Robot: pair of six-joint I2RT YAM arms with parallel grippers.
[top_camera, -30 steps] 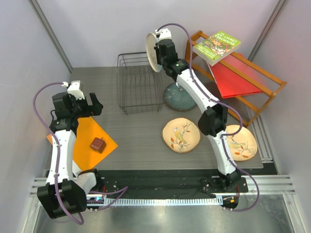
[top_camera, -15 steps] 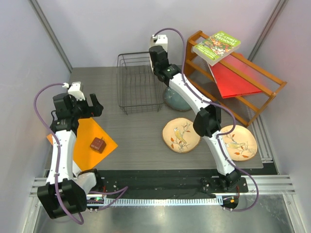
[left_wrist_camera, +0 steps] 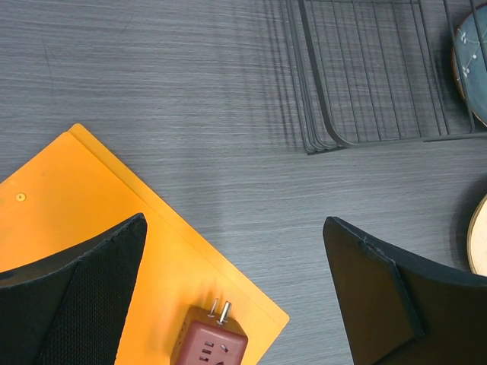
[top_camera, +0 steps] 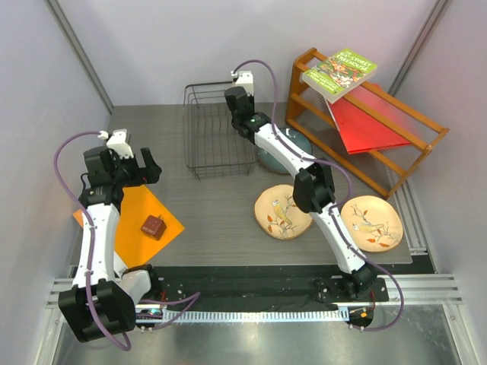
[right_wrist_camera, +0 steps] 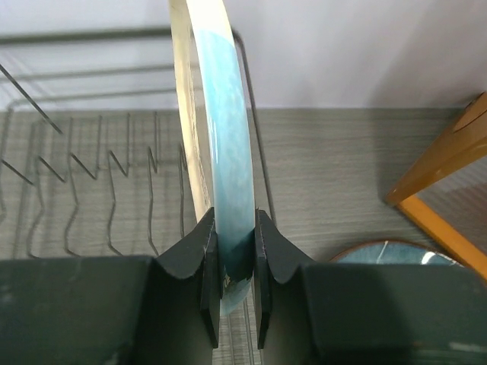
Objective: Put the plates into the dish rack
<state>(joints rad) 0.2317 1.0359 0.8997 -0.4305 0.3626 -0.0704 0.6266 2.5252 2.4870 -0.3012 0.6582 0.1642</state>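
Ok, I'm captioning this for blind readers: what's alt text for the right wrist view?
The right hand grips a cream and light-blue round ceramic plate by its rim, holding it upright at the right edge of the black wire dish rack. A dark blue-grey speckled plate lies on the grey table at lower right, near an orange wooden shelf leg.

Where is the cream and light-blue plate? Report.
Right wrist view: the cream and light-blue round ceramic plate stands on edge in the right pincer, above the right side of the black wire dish rack.
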